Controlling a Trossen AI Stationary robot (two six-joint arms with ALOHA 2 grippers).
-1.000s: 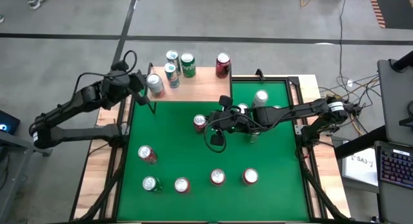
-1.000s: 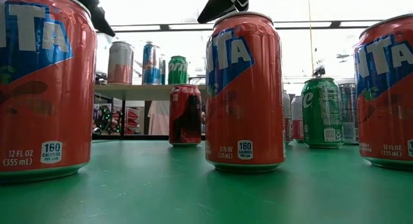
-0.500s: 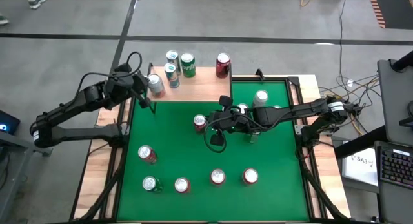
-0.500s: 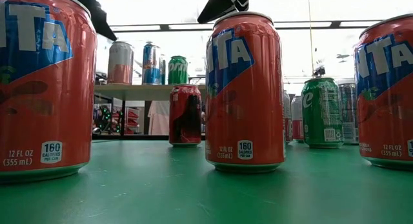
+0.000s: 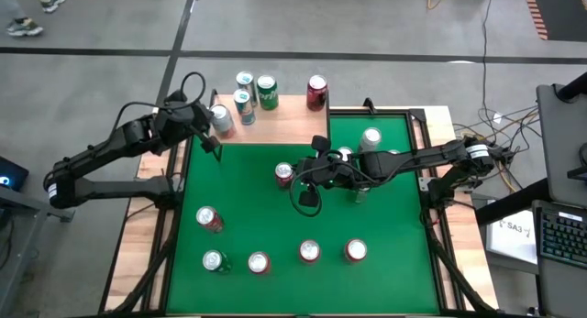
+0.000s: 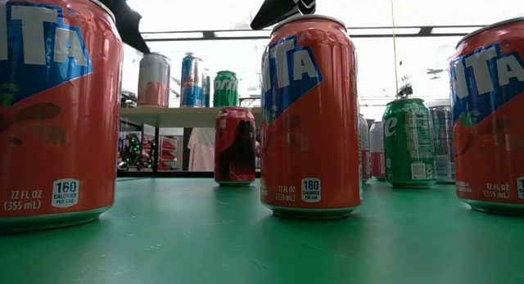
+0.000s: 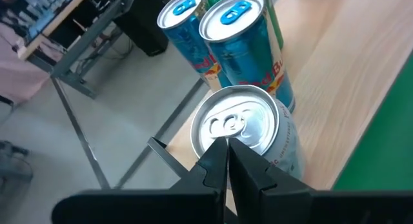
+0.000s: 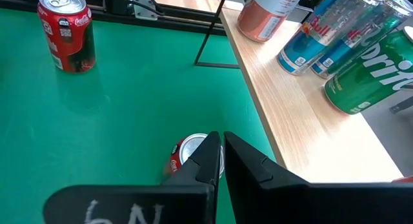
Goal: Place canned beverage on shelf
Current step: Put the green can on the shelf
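With both end effectors shut & empty, right end effector sits just beside upright Coke can; shelf lies beyond; left end effector at the shelf edge.

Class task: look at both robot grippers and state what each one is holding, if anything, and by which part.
Nothing is held. The left gripper is shut and empty, just above the silver can on the light-wood shelf. The right gripper is shut and empty over the green table.

Bright, even overhead lighting with soft shadows. Low view: ceiling lights glare white behind, and the nearest orange cans loom large, slightly soft.
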